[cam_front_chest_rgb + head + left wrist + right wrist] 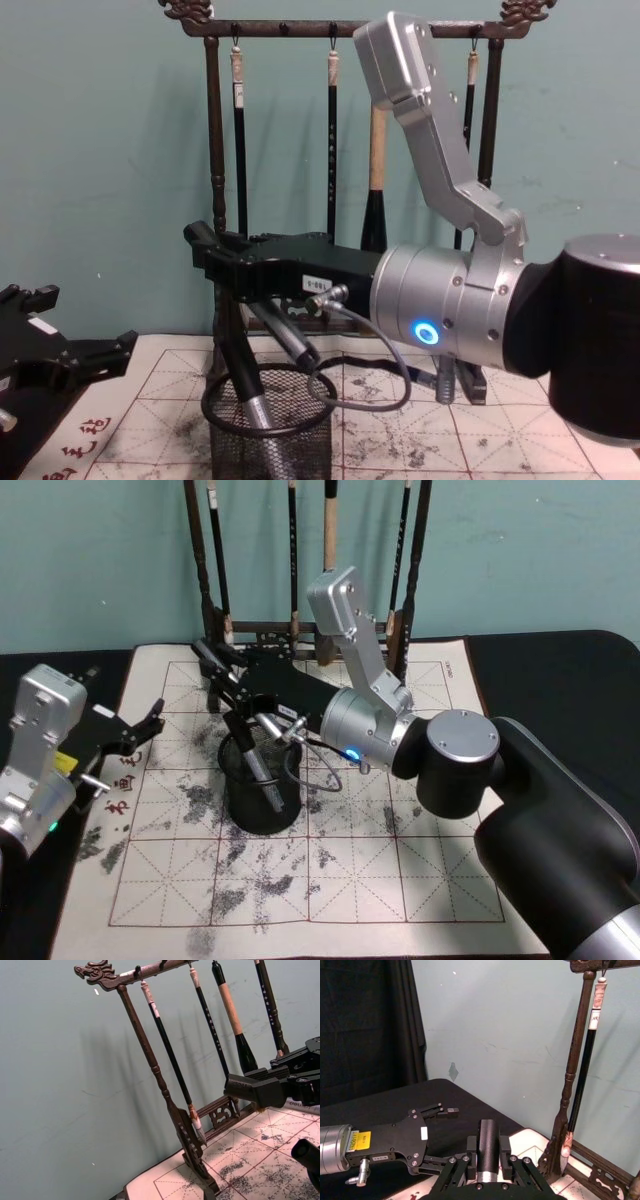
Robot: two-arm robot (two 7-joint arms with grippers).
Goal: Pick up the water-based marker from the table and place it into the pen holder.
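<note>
The water-based marker, black at the top and grey lower down, slants with its lower end not yet inside the pen holder, a black mesh cup on the paper mat. My right gripper reaches across from the right, just above the cup, and is shut on the marker's upper part. In the chest view the marker slants down from that gripper to about the height of the pen holder's rim. The right wrist view shows the marker's black top pinched between the pads. My left gripper hovers open to the cup's left.
A tall dark wooden rack of calligraphy brushes stands just behind the cup, against the teal wall. The ink-stained grid paper mat covers the black table. A cable loop hangs under the right gripper.
</note>
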